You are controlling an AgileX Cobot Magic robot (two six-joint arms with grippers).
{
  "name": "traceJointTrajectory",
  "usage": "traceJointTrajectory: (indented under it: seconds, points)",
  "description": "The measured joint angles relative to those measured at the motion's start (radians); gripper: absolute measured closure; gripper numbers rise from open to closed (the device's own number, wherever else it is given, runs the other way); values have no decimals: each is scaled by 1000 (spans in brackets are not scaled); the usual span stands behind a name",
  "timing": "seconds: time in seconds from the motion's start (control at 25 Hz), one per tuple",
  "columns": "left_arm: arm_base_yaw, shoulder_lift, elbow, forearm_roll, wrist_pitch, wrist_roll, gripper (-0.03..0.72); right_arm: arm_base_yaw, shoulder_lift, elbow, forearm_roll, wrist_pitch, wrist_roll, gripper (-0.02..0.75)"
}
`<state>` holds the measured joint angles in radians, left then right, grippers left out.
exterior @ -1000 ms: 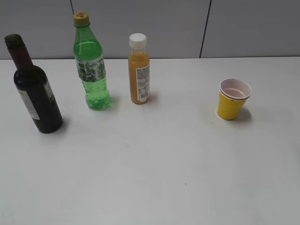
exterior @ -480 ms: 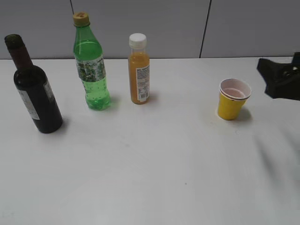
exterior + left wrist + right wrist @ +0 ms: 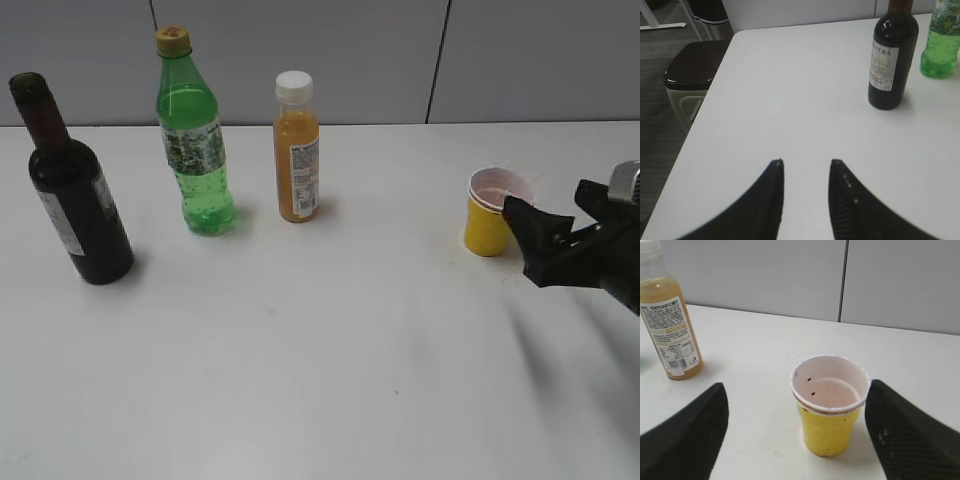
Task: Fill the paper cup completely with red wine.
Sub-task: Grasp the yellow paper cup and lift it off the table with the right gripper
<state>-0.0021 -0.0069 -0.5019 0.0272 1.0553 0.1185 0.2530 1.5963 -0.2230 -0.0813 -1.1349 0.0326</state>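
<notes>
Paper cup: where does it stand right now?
In the exterior view the paper cup stands upright on the table's right side, just ahead of the open right gripper, well right of the orange juice bottle.

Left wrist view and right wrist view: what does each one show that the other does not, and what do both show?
Only the left wrist view shows the wine bottle, the green bottle, a stool on the floor beside the table, and the left hand, open over bare table. Only the right wrist view shows the cup, upright and empty apart from dark specks, the juice bottle, and the right hand, open wide short of the cup. Both show the white table.
</notes>
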Motion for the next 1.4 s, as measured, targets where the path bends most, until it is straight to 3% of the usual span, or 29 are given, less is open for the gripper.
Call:
traceJointTrajectory:
  seconds: [0.48, 1.4]
  points:
    - [0, 0, 0, 0, 0, 0, 450, 0, 276, -3, 52, -71, 19, 89]
    - [0, 0, 0, 0, 0, 0, 452, 0, 517, -252, 96, -76, 24, 100]
